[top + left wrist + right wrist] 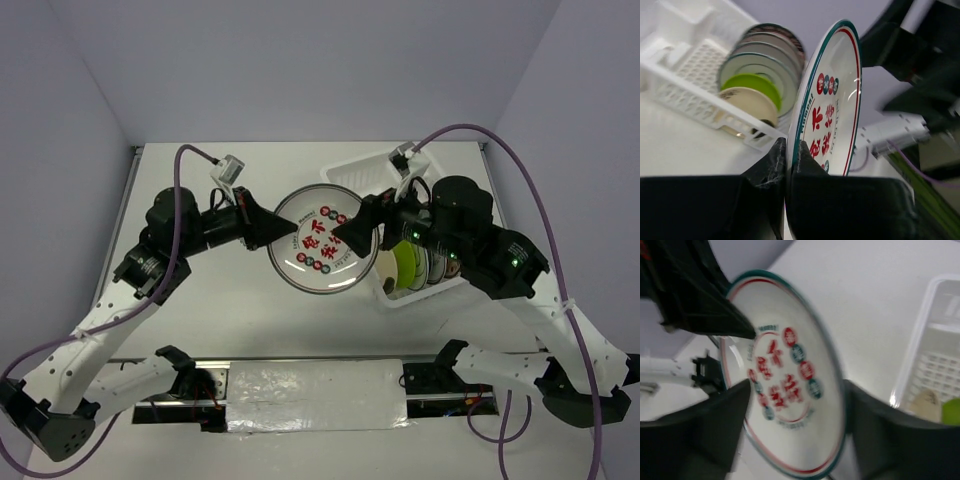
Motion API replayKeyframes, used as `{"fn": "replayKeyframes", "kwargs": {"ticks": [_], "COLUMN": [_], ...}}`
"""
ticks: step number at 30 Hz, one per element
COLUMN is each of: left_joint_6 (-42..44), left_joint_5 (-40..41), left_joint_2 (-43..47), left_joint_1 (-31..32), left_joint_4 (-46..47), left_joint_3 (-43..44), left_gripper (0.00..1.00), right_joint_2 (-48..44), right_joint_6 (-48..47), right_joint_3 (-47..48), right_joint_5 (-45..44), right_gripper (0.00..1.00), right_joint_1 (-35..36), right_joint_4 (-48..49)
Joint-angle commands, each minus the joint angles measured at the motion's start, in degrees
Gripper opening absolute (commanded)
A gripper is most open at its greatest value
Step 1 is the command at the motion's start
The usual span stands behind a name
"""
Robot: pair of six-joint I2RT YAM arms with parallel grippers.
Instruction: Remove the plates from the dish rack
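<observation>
A white plate with a teal rim and red characters (322, 240) is held tilted above the table between the arms. My left gripper (281, 228) is shut on its left rim; the rim sits pinched between the fingers in the left wrist view (792, 150). My right gripper (347, 236) is open at the plate's right side, its fingers spread wide on either side of the plate (790, 385) without gripping it. The white dish rack (352, 172) stands at the right. It holds several upright plates, among them a lime green one (405, 262) (752, 82).
The rack's slotted wall (685, 95) and its grid base show in the left wrist view. The rack's corner (925, 340) lies right of the held plate in the right wrist view. A metal rail (310, 385) runs along the table's near edge.
</observation>
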State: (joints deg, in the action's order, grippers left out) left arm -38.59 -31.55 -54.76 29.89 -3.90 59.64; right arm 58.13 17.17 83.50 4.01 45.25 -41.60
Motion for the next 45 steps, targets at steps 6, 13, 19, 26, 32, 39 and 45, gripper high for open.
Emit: {"fn": "replayKeyframes", "kwargs": {"ticks": [6,13,19,26,32,39,45], "left_joint_6": [-3.86,-3.34,-5.18,-6.76,-5.53,-5.62,-2.12], "left_joint_5": [37.71,24.53,16.44,17.75,13.02,25.02,29.28], "left_joint_2": [-10.61,-34.39,-54.64,-59.14,-64.94,-52.93,-25.6], "left_joint_1": [-9.47,-26.18,-30.41,-33.14,-33.76,-33.67,-33.76], "left_joint_4": [-21.06,-13.25,-13.24,-10.61,-14.64,-26.23,-27.3], "left_joint_3": [9.44,17.15,23.86,21.14,27.19,25.8,13.68], "left_gripper": [0.0,0.0,0.1,0.78,1.0,1.0,1.0], "right_joint_2": [-3.37,-6.18,-6.98,-2.77,1.81,7.43,11.48], "right_joint_6": [3.75,-0.2,-2.75,-6.44,-7.23,-10.84,-12.68], "right_joint_3": [-4.31,-5.98,-6.07,-7.04,-9.23,-7.92,-8.8], "right_joint_5": [-25.0,-25.2,-26.24,-29.76,-27.04,-36.86,-36.01], "right_gripper": [1.0,1.0,1.0,0.98,0.95,0.82,0.59], "right_joint_1": [-3.85,-5.09,-6.84,-9.21,-11.59,-14.75,-15.28], "right_joint_4": [-0.84,-5.67,-10.32,-14.2,-12.63,-14.38,-12.8]}}
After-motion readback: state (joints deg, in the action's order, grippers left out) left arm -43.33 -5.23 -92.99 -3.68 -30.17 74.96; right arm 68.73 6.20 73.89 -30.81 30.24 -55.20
